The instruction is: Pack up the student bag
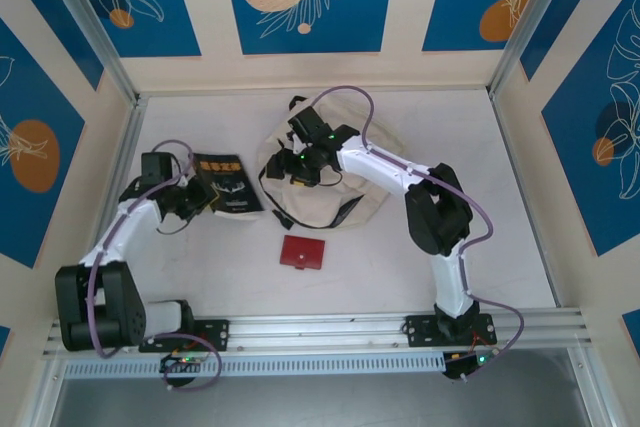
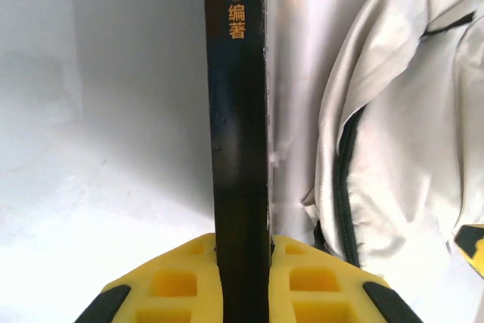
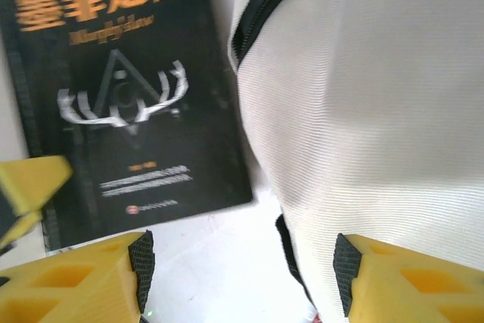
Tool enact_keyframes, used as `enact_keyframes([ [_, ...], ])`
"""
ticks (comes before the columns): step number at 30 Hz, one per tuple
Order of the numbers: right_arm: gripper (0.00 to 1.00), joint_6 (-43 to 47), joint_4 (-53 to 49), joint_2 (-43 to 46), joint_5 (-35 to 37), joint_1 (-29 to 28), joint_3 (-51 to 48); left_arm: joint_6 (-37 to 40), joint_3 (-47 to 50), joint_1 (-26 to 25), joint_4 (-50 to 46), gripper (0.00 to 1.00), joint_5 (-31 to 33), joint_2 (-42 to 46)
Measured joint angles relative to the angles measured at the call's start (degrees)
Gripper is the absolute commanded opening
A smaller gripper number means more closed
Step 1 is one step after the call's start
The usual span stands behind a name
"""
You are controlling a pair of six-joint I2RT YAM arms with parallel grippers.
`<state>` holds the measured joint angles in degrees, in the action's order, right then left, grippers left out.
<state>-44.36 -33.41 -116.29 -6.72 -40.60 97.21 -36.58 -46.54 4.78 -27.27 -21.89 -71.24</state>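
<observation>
Now the left claw pinches the book by its edge; the right claw gapes over the student bag, with bare tabletop nearby.

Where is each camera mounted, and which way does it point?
Top external: above and behind bases, facing down on white table, cream fabric backpack, black paperback book, red square wallet; left arm, right arm show.
Left wrist: on left arm, sighting along book's spine; yellow left jaws grip it.
Right wrist: on right arm, facing down past open right jaws at book, backpack.
Shared: book and backpack, all views.
</observation>
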Motion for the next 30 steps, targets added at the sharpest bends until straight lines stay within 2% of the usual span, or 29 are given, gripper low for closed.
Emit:
enact_keyframes([
  [3, 0.69, -0.02, 0.92, 1.05, -0.13, 0.9, -2.05, 1.31, -3.28, 0.07, -3.34, 0.0, 1.64, 4.76],
  [6, 0.77, -0.2, 3.13, 3.02, -1.99, 2.19, -5.03, 2.25, -6.47, 0.11, -5.01, 0.0, 0.61, 7.82],
  [10, 0.89, -0.98, 9.01, 6.84, -8.35, 5.09, -8.92, 1.46, -9.09, 0.09, -3.23, 0.0, -6.73, 8.61],
  [13, 0.94, -1.62, 15.19, 9.49, -14.56, 7.43, -11.08, -1.07, -9.16, -0.22, 0.33, 0.0, -13.7, 8.13],
  [17, 0.95, -3.37, 23.17, 10.88, -22.53, 10.38, -11.87, -5.51, -9.25, -2.01, 5.64, 0.0, -20.31, 6.91],
  [22, 0.97, -6.71, 29.51, 10.54, -29.66, 12.81, -11.82, -11.45, -9.64, -4.79, 13.22, 0.0, -25.55, 4.68],
  [30, 0.97, -12.11, 34.1, 6.21, -36.41, 13.14, -9.14, -20.63, -12.22, -9.46, 24.61, 0.0, -28.94, 1.31],
])
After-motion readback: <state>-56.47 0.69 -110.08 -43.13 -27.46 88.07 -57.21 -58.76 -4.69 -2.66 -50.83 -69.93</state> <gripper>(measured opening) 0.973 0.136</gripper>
